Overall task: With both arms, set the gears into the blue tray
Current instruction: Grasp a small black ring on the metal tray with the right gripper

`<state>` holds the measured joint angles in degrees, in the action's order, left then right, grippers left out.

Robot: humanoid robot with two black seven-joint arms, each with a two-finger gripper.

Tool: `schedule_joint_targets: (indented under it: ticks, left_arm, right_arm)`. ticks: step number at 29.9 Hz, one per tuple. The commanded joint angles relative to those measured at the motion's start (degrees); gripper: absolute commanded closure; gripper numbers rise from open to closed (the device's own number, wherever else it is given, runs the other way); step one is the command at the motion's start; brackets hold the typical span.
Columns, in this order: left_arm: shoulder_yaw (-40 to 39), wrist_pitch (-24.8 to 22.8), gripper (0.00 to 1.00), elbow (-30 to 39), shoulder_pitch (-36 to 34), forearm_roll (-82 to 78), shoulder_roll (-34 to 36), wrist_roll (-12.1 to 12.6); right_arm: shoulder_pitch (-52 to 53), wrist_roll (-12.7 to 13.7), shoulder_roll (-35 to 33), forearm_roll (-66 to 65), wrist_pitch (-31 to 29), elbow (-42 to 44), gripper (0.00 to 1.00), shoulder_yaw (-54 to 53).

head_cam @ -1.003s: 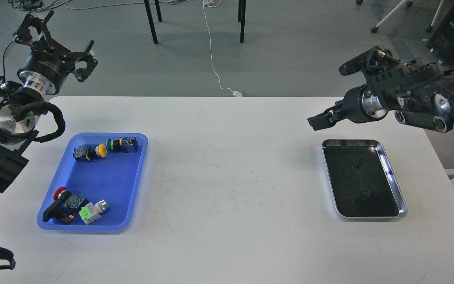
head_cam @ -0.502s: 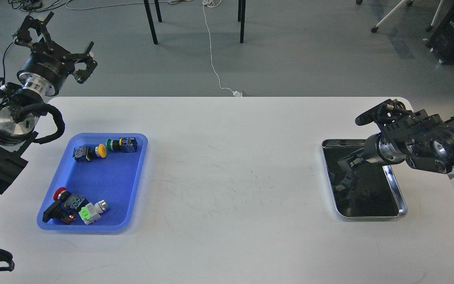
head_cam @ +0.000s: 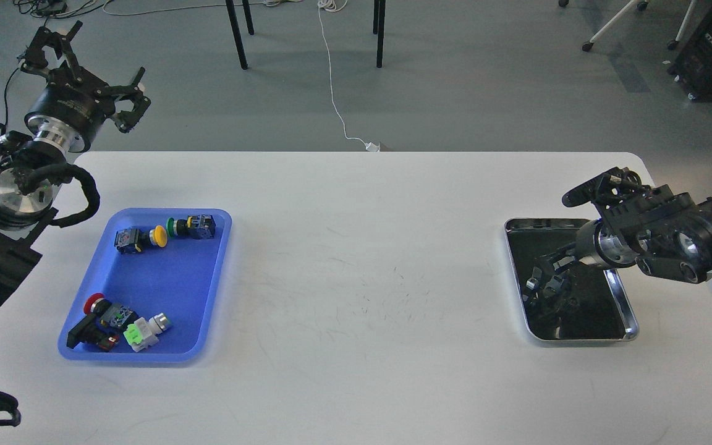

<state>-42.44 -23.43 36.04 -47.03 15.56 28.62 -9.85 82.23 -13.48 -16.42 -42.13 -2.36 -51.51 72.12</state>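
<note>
The blue tray [head_cam: 164, 290] lies at the table's left and holds several coloured push-button switches. At the right, the gears lie in a shiny silver tray [head_cam: 629, 312] with a dark bottom. One gear [head_cam: 573, 302] shows faintly as a tiny black ring. I cannot make out another against the dark bottom near my fingers. My right gripper [head_cam: 544, 285] reaches down into the silver tray, its fingertips a little apart, just left of that gear. My left gripper [head_cam: 91, 65] hangs open in the air beyond the table's far left corner, away from both trays.
Push-button switches sit in two groups in the blue tray, at its far end [head_cam: 164, 233] and near end [head_cam: 118, 321]. Bare white tabletop [head_cam: 362, 278] spans the gap between the trays. Chair legs and a white cable lie on the floor behind the table.
My right arm came down from above the table's far right into the silver tray, and its fingers now sit low over the dark bottom. The left arm barely moved.
</note>
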Motion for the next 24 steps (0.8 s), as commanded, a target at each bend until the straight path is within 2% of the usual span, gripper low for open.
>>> schedule_joint_targets:
  ticks: [1,7,10,18,19,22,24]
  left_arm:
    - [0.86,0.05,0.02,0.00,-0.08,0.00,0.03,-0.08]
    - [0.95,0.23,0.02,-0.09,0.01,0.09,0.03,-0.44]
    - [1.04,0.14,0.02,-0.09,0.01,0.09,0.03,-0.44]
    - [1.04,-0.12,0.02,-0.09,0.01,0.09,0.47,-0.44]
    - [1.04,-0.12,0.02,-0.09,0.01,0.09,0.74,-0.44]
    - [1.04,-0.21,0.02,-0.09,0.01,0.09,1.00,-0.44]
    - [1.04,-0.21,0.02,-0.09,0.09,0.09,1.00,-0.44]
  right_arm:
    - [-0.66,-0.05,-0.02,0.12,0.60,0.45,0.57,-1.36]
    - [-0.75,0.03,-0.19,0.12,1.74,0.80,0.88,-2.69]
    - [-0.75,-0.14,-0.28,0.65,3.24,0.89,0.90,-2.95]
    - [1.09,-0.49,-2.83,1.35,3.07,-1.22,0.90,-3.04]
    - [1.18,-0.49,-2.92,1.35,3.07,-1.31,0.87,-2.95]
    - [1.27,-0.58,-3.18,1.09,2.98,-1.49,0.65,-2.60]
    - [1.27,-0.58,-3.18,1.09,2.98,-1.49,0.61,-2.60]
